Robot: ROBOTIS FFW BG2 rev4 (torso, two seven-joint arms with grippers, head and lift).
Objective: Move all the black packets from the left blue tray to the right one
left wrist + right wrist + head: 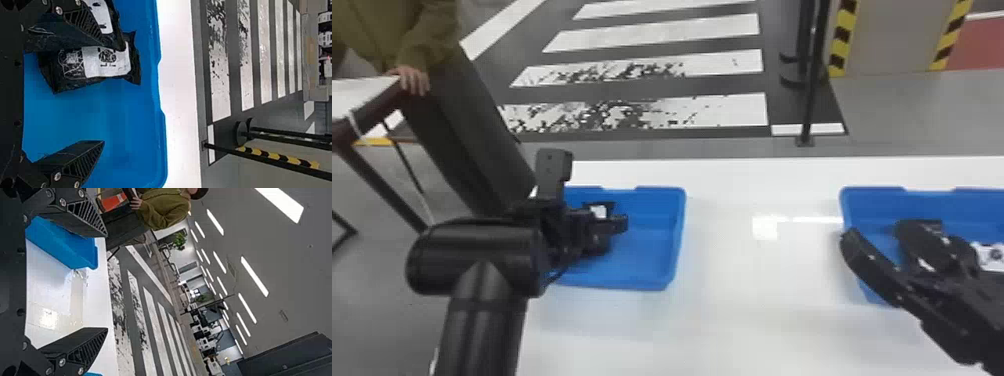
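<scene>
My left gripper (pixel 584 232) is over the left blue tray (pixel 652 285), partly hiding a packet (pixel 599 211) with a white label. In the left wrist view this gripper (pixel 113 96) is open. One black packet (pixel 92 64) lies in the tray beside its upper finger; another packet (pixel 102 15) is partly covered by that finger. Over the left side of the right blue tray (pixel 874 197) stands my right gripper (pixel 878 234), fingers apart. The right wrist view shows this gripper (pixel 106 282) with nothing between its fingers. A white-labelled packet (pixel 991 256) shows in the right tray behind the arm.
A white table (pixel 757 280) stretches between the two trays. Past its far edge are a striped crossing floor (pixel 652 70) and a black post (pixel 810 95). The left tray (pixel 66 244) also appears in the right wrist view.
</scene>
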